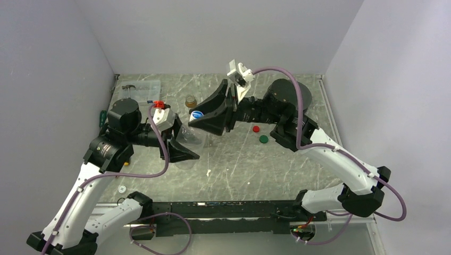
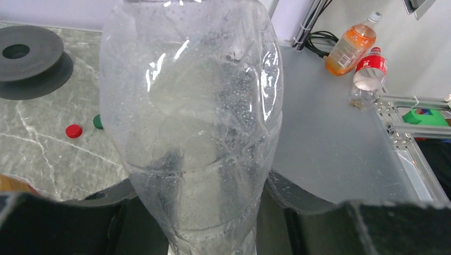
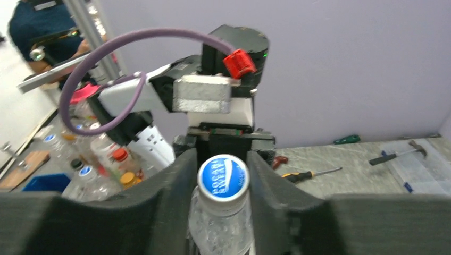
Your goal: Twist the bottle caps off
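Observation:
A plain clear bottle [image 1: 189, 137] is held above the table, and my left gripper [image 1: 182, 149] is shut on its lower body. In the left wrist view the bottle [image 2: 191, 106] fills the frame between the two dark fingers of the left gripper [image 2: 213, 218]. My right gripper [image 1: 206, 120] is open around the bottle's white, blue-topped cap [image 1: 197, 114]. The right wrist view shows that cap [image 3: 223, 177] between the pads of the right gripper [image 3: 223, 171]. A loose red cap [image 1: 256, 128] and a green cap [image 1: 263, 138] lie on the table.
A large black spool [image 1: 287, 90] lies at the back right. A small amber bottle [image 1: 190, 101] stands behind the grippers. A clear plastic box [image 1: 141, 90] and a green screwdriver [image 1: 101, 118] are at the back left. A hammer [image 3: 399, 153] and a screwdriver [image 3: 311, 172] lie there too.

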### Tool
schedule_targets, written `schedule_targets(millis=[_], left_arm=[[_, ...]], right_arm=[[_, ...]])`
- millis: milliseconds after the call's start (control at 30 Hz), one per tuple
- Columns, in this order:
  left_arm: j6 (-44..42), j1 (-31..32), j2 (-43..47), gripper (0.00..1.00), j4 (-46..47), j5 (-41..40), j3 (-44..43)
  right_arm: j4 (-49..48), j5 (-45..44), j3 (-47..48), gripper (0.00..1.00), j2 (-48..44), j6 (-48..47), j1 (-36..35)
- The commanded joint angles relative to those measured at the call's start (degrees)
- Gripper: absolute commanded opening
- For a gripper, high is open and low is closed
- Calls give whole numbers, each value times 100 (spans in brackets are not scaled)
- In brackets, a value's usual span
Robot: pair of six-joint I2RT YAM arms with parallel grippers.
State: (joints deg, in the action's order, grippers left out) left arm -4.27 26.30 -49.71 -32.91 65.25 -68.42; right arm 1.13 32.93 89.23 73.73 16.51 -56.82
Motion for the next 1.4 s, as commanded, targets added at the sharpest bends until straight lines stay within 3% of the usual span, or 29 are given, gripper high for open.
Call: schedule_targets(millis=[0,67,133,200,300,367,500,700,933,1033,1233,1367], left_arm=[[-34,-55,-56,1,46,170,-333],[-261,-55,-52,0,-101,-47,-332],[-495,-55,-28,0,-217,-413,-296],[-791,-55,-8,0,-323,-857,-233],[-1117,-55,81,0,-221,-1727,-44],[-1186,-55,146,0,-29,-2143,98],[-1235,-55,115,0,36,-2455,160],[-1186,-55,101,0,62,-2621,176],[-1137,-55,103,0,26,-2651,207],[-1129,-55,77,0,-56,-2595,211],[-1011,-55,85,0,-50,-2451,238],[-825,-55,86,0,-107,-1784,145]], right_arm=[[66,826,86,61,-58,-64,62],[199,-184,85,80,-145,-33,70],[484,-1732,276,91,-147,154,61],[1273,-3126,837,93,69,553,61],[1974,-4100,1409,99,375,558,-324],[2209,-4617,1639,98,545,421,-664],[2680,-5116,2112,89,986,373,-903],[2688,-4982,2191,73,1186,394,-954],[2352,-5007,1863,36,1033,505,-953],[2250,-4971,1747,25,947,515,-958],[1916,-4653,1469,5,742,358,-962],[1420,-3927,1108,1,467,-35,-955]])
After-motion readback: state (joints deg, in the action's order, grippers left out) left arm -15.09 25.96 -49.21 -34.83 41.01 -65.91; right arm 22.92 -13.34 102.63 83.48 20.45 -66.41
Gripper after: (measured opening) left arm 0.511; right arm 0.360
